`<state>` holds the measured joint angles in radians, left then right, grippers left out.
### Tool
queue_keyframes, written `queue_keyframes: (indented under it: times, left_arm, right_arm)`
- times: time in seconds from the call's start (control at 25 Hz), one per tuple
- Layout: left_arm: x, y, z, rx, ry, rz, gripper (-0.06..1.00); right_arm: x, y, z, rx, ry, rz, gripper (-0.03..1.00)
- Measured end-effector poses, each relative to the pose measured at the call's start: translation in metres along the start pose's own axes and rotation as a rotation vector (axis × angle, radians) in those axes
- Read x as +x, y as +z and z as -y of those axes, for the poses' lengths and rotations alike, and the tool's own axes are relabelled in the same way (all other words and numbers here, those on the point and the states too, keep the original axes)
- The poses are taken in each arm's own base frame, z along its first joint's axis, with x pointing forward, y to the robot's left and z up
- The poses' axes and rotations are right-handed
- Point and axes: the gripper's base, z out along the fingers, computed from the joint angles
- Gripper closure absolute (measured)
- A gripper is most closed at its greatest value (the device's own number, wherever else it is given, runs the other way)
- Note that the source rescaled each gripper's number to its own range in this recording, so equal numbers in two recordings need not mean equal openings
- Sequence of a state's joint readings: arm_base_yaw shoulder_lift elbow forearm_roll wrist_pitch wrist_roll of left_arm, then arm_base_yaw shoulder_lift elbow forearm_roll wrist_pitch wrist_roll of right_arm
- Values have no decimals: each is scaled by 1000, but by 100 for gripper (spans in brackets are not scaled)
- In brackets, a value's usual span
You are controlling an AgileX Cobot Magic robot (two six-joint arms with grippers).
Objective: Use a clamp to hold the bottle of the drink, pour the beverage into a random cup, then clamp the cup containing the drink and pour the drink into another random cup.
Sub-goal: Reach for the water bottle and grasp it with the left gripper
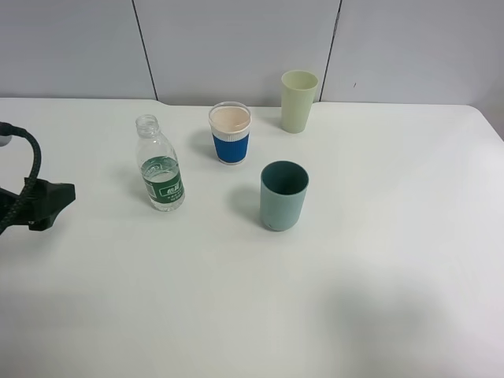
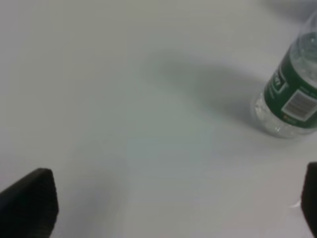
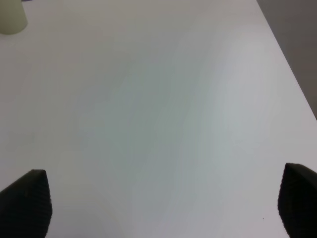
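Your left tool (image 2: 171, 206) is spread wide, with only bare tabletop (image 1: 378, 283) between its two dark fingertips (image 2: 29, 203). In the high view it sits low at the far left, near the bottle of the drink (image 1: 161, 175) but clear of it. That bottle stands upright and capless on the tabletop, left of all the cups, its green label turned toward the front. The left wrist view catches its lower half ahead of the tool and off to one side of the gap, not between the fingers. The teal cup (image 1: 283, 197) stands upright to the right of the bottle and a little nearer the front. The blue-sleeved white cup (image 1: 230, 134) stands farther back, between the bottle and the teal cup in the left-right sense. The pale yellow-green cup (image 1: 298, 101) stands farthest back, close to the wall (image 1: 236, 39). None of the four touch. Your right tool (image 3: 162, 203) is spread too, holding nothing, with plain tabletop between its fingertips and the pale cup's base well ahead of it.
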<state>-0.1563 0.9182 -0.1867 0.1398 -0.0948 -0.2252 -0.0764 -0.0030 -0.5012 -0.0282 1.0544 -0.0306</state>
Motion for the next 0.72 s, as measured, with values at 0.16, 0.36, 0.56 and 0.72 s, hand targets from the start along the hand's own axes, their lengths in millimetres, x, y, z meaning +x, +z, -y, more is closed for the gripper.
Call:
queue_keyframes:
  times: [0.16, 0.36, 0.56, 0.72]
  left_arm:
    - [7, 11, 13, 71, 60, -60, -6]
    - [20, 33, 22, 115, 114, -138, -6]
    - [27, 55, 25, 140, 109, -129, -6]
    - [34, 69, 27, 160, 105, -116, -6]
  right_arm:
    - [0, 0, 0, 0, 0, 0, 27]
    - [0, 0, 0, 0, 0, 0, 27]
    - [0, 0, 0, 0, 0, 0, 27]
    - [0, 0, 0, 0, 0, 0, 27]
